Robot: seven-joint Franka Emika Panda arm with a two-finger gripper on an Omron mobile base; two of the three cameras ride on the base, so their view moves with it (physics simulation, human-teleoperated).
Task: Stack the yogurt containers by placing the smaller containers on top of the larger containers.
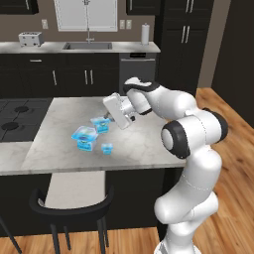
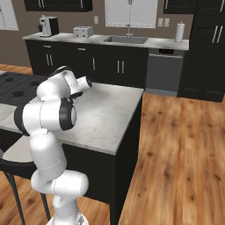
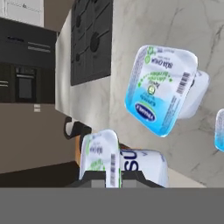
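Clamped jaws grip the medium yogurt cup [image 1: 102,124], lifted off the island counter [image 1: 144,144] just up and to the right of the large yogurt cup [image 1: 84,137], so I'd say the gripper [image 1: 107,119] should carry it left until it sits square over that broad lid, then lower it flat before letting go. Right of the large cup, the tiny cup [image 1: 107,148] stands close enough to get knocked, though I reckon it's out of the path.

On the pale marble island counter [image 1: 139,144], three translucent light-blue plastic yogurt cups cluster left of centre: widest [image 1: 84,137], medium [image 1: 101,124] just behind, tiny [image 1: 107,148] nearer. Counter right of them lies open; black cooktop [image 1: 15,119] bounds the left.
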